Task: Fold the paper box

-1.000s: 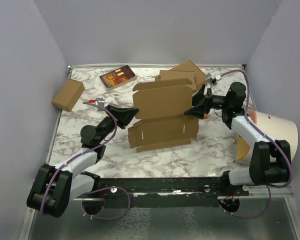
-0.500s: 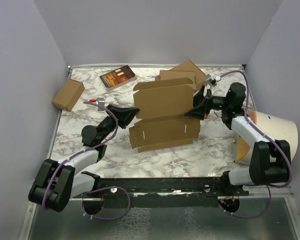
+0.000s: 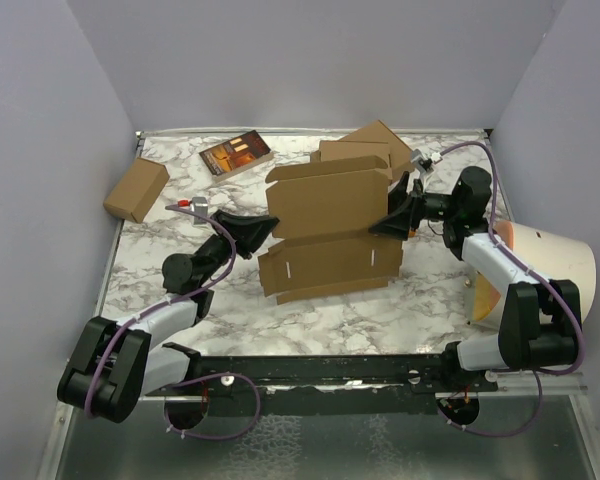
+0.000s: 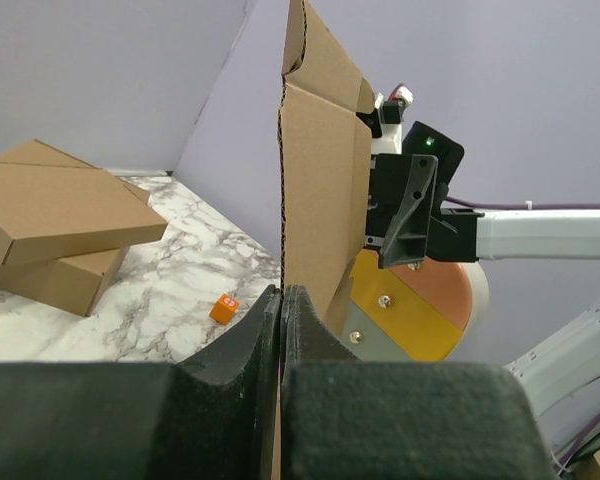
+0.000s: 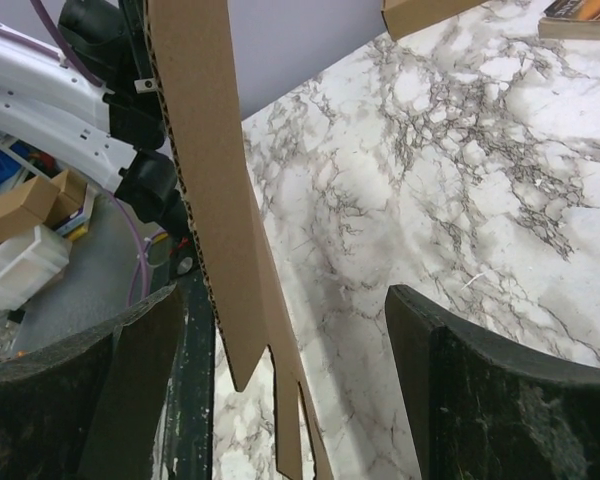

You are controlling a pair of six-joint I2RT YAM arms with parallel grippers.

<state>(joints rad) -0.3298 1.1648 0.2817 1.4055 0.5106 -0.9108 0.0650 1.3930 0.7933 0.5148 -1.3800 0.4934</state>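
Shifted since a second ago: paper box [image 3: 325, 205], near panel nudged slightly right; left elbow moved a little.

1. Paper box: mid-table [image 3: 430, 290]. Far panel stands upright; near slitted panel slopes toward the arms.
2. Left gripper [image 4: 281, 300]: fingers pinched tight on the sheet's left edge. Judged an anchor, keeping the panel erect along its crease.
3. Right gripper [image 5: 280, 310]: fingers spread wide with the sheet's right edge between them; contact uncertain. Judged a guard or guide for the side flap, not a grasp.
4. Stacked boxes [image 3: 365, 150], far right behind the sheet; small carton [image 3: 135, 188], far left; book [image 3: 236, 155], far. All lie apart from the work.
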